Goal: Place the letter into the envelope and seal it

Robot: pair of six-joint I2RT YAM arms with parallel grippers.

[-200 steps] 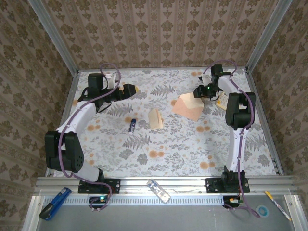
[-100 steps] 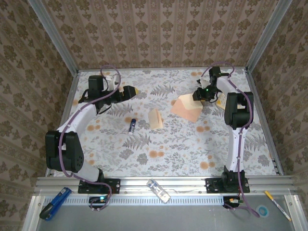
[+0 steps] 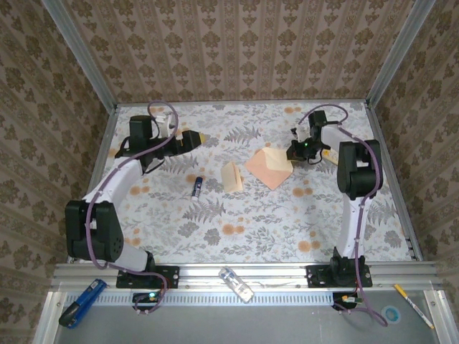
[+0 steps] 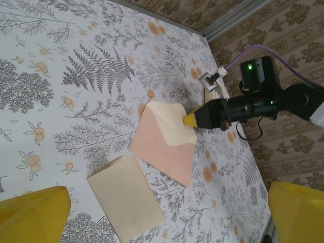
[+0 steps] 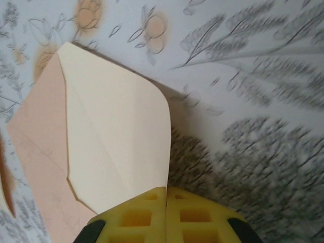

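Robot lab test cell, dressed to look domestic. Boxed in by aluminium frame posts (image 3: 79, 54) with wallpaper-print panels (image 3: 237, 50) on three sides. Floral printed sheet over the counter (image 3: 258, 208). Left arm (image 3: 115, 183) and right arm (image 3: 355, 186) bolted to an extrusion rail (image 3: 244, 271) along the counter's near edge, with purple cables (image 3: 97, 208) looped along both. Grey ledge (image 3: 287, 322) in front of the rail carrying bench clutter: blue tool (image 3: 80, 302) near its left corner, clear bottle (image 3: 237, 284) mid-edge, yellow pen (image 3: 414, 306) near the right corner.
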